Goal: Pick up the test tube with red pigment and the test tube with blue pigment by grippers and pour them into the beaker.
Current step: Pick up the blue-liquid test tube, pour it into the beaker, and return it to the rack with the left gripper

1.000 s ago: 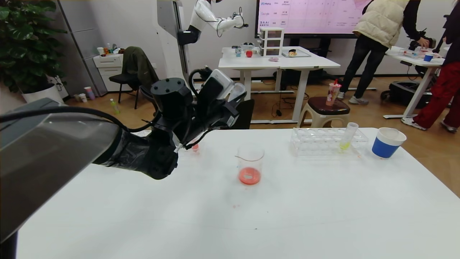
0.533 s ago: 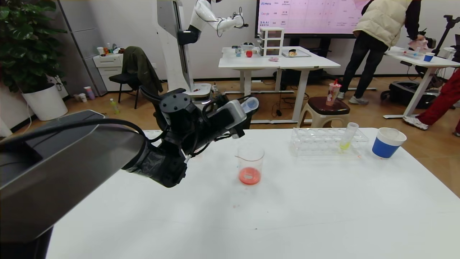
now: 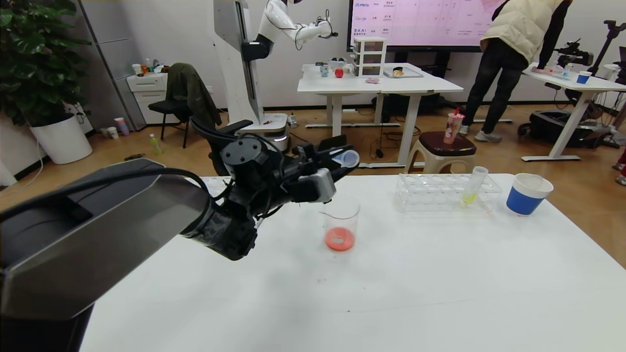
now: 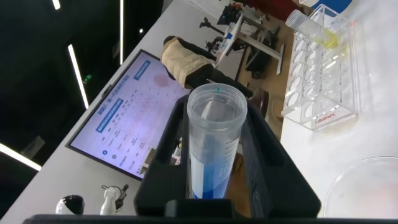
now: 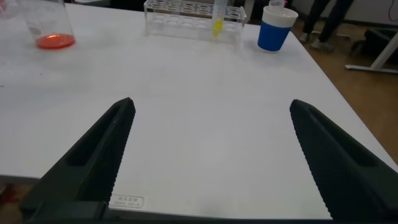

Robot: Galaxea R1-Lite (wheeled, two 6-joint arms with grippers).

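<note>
Your left gripper [image 3: 337, 159] is clamped on the blue tube [image 3: 345, 159], and it's got the tube tipped nearly flat, mouth pointing toward the right side of the bench [image 3: 440, 274]. It hangs above and a bit behind the beaker [image 3: 341, 224]. In the left wrist view you can see the tube [image 4: 214, 140] squeezed between the two black fingers [image 4: 168, 155], with a streak of blue liquid lying along its lower wall. The mouth hasn't dipped over the beaker rim, far as I can tell.

The beaker stands upright around the middle of the bench, a little toward the far edge, and it's got a shallow pool of red-orange liquid in the bottom. There are also a few faint reddish specks on the bench in front of it.

Over at the far right you've got the clear rack [image 3: 447, 191] near the far edge, with one tube [image 3: 473, 185] of yellow-green liquid leaning in it. Just beside the rack, at the far right corner, a blue-banded cup [image 3: 528, 193].

Your right gripper [image 5: 211, 155] is wide open with nothing between its fingers, low near the front edge of the bench, looking across it at the rack and cup. The head view doesn't catch it.

I can't spot the red tube in any view.
</note>
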